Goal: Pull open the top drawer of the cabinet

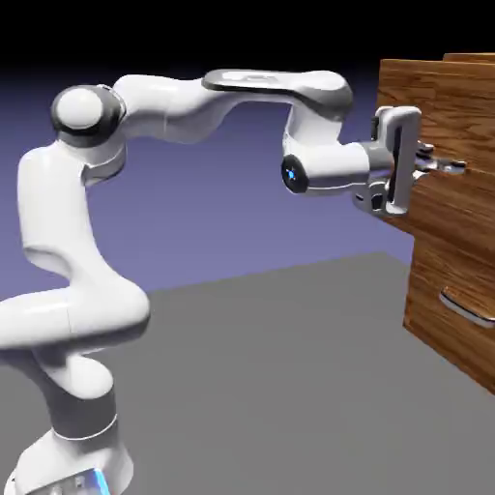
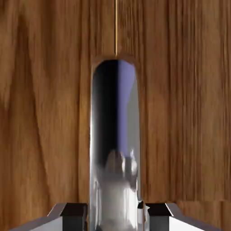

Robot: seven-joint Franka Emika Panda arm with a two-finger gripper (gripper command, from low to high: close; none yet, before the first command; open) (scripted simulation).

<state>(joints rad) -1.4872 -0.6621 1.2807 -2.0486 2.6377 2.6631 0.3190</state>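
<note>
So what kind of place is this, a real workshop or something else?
Most likely a rendered simulation, not a real room: a white arm's gripper closed on the top drawer's handle, a wood-grain cabinet on a bare grey table, and a flat blue-violet backdrop.

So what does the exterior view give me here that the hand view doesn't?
Exterior only: the whole white arm reaching level to the cabinet, the grey table, and the lower drawer's curved handle.

Hand view only: the close-up of the fingertips on either side of the top drawer's silver handle, with a thin seam in the wood above it.

Both: the gripper shut on that handle, against the top drawer front.
</note>
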